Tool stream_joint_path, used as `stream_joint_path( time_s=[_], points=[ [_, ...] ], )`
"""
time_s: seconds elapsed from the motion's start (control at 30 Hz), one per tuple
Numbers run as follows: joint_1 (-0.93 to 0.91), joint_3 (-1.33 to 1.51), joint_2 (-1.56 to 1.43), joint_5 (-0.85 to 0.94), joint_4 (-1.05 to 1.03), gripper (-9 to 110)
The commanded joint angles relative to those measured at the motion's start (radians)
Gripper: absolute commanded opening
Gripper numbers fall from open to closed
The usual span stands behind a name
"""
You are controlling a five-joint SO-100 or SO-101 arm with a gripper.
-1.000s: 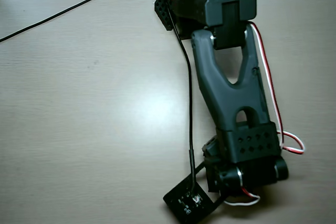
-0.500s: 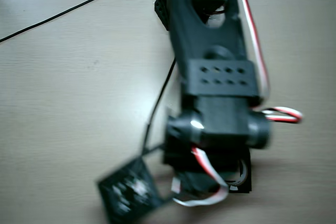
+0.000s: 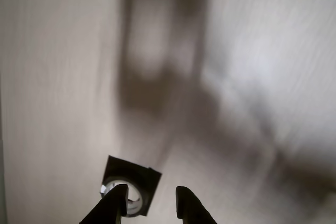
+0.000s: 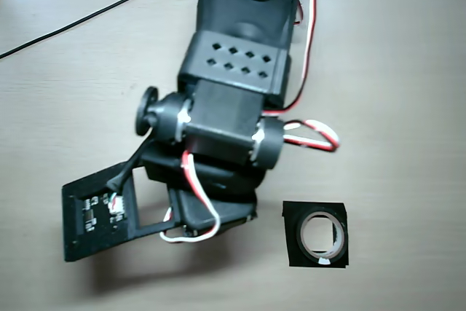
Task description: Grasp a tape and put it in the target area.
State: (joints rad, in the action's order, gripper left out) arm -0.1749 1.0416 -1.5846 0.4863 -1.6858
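A roll of clear tape [image 4: 302, 237] lies flat on a black square patch [image 4: 313, 207] at the lower right of the table in the overhead view. In the wrist view the tape [image 3: 109, 186] and the patch [image 3: 131, 171] sit at the bottom left, partly behind my left fingertip [image 3: 118, 203]. My gripper [image 3: 152, 198] is open and empty, raised above the table, with the tape outside the jaws to the left. In the overhead view the arm's body hides the fingers.
The arm's black body [image 4: 233, 92] with red and white wires fills the middle of the overhead view. A black camera board [image 4: 98, 216] sticks out at its lower left. A black cable [image 4: 87, 16] runs across the pale wooden table [image 4: 408, 71] at the upper left.
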Motion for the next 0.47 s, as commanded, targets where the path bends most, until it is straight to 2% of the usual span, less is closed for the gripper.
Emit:
stream_joint_path(
  time_s=[0.0,0.43],
  points=[
    [0.000,0.005,-0.051,-0.014,0.005,10],
    [-0.011,0.044,-0.074,-0.020,0.014,10]
  ],
)
